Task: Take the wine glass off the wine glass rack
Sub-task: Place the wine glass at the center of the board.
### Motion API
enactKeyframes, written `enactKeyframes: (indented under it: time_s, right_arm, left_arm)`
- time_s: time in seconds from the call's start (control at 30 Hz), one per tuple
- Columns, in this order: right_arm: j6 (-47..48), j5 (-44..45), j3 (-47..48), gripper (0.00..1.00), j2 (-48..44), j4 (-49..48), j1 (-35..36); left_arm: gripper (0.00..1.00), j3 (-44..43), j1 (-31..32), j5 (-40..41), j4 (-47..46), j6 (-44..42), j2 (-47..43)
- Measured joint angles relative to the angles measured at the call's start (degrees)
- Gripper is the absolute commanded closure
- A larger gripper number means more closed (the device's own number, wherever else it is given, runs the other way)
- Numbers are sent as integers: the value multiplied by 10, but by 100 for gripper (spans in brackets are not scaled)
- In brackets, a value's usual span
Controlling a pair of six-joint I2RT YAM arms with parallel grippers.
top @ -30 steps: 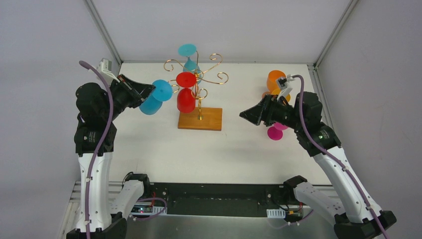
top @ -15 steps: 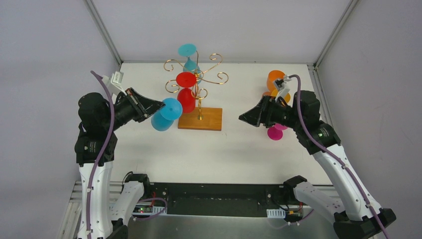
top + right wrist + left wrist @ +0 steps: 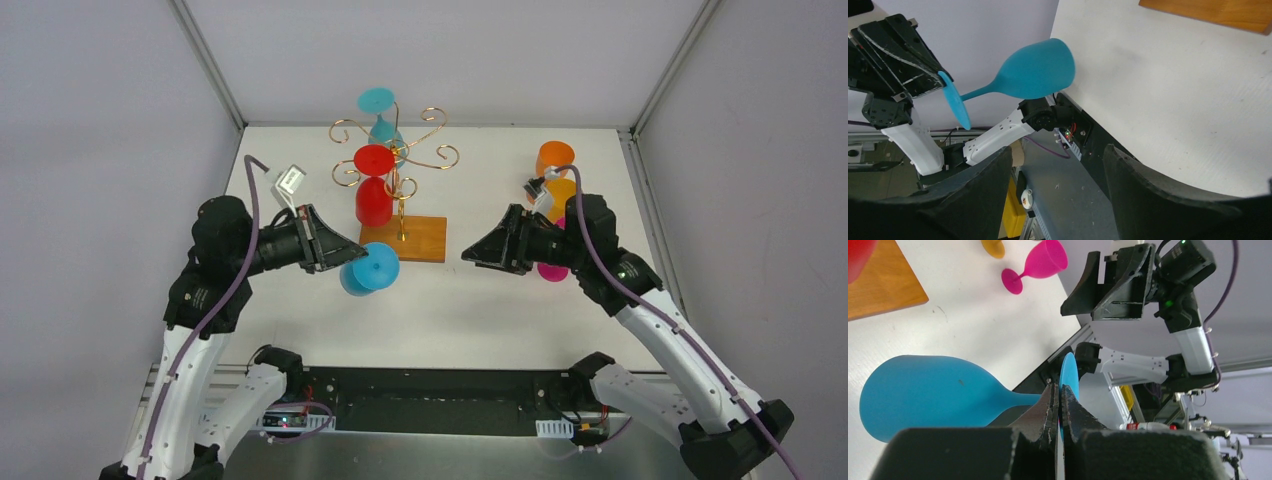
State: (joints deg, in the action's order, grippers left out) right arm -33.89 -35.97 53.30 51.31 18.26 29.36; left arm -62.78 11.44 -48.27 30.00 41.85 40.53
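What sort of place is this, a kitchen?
Probably a robotics lab test cell: two robot arms mounted at a white table, plain grey panels on metal rails around it, and bright wine glasses on a gold wire rack.

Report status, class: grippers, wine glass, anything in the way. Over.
Left gripper shut on blue wine glass foot. Glass off the rack. Right gripper open, empty. Red glass hangs on rack; nothing blocking.

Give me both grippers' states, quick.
Left gripper: closed on the blue wine glass, gripping its foot.
Right gripper: open, empty.
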Motion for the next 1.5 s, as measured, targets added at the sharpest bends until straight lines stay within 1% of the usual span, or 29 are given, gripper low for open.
enactKeyframes:
  time_s: [0.17, 0.27, 0.43, 0.53, 0.73, 1.0, 1.13, 1.27, 1.37, 1.43, 1.5]
  right_arm:
    - [-56, 30, -25, 29, 6, -46, 67]
    - [-95, 50, -53, 29, 14, -77, 96]
    - [-157, 76, -99, 29, 17, -123, 114]
    - [-194, 81, -122, 29, 17, -158, 120]
    - [-258, 76, -153, 30, 23, -218, 130]
    - [-320, 54, -165, 30, 67, -299, 171]
    - [-342, 50, -174, 31, 84, -326, 195]
    - [-358, 48, -176, 35, 99, -346, 218]
    - [-369, 47, -176, 41, 110, -363, 231]
    - [-376, 47, -176, 47, 119, -374, 238]
    - [-381, 46, -176, 56, 126, -382, 243]
  left_arm:
    - [100, 13, 93, 58, 0, -26, 19]
    - [100, 16, 164, 106, 0, -52, 36]
    - [100, 16, 277, 180, 0, -103, 63]
    - [100, 16, 321, 214, -1, -132, 76]
    - [100, 16, 367, 248, -5, -183, 95]
    - [100, 3, 413, 248, -14, -251, 137]
    - [100, 1, 432, 248, -17, -275, 140]
    - [100, -3, 449, 249, -18, -296, 139]
    - [100, -6, 457, 249, -18, -309, 139]
    - [100, -6, 463, 249, -18, -314, 140]
    - [100, -7, 467, 249, -18, -320, 141]
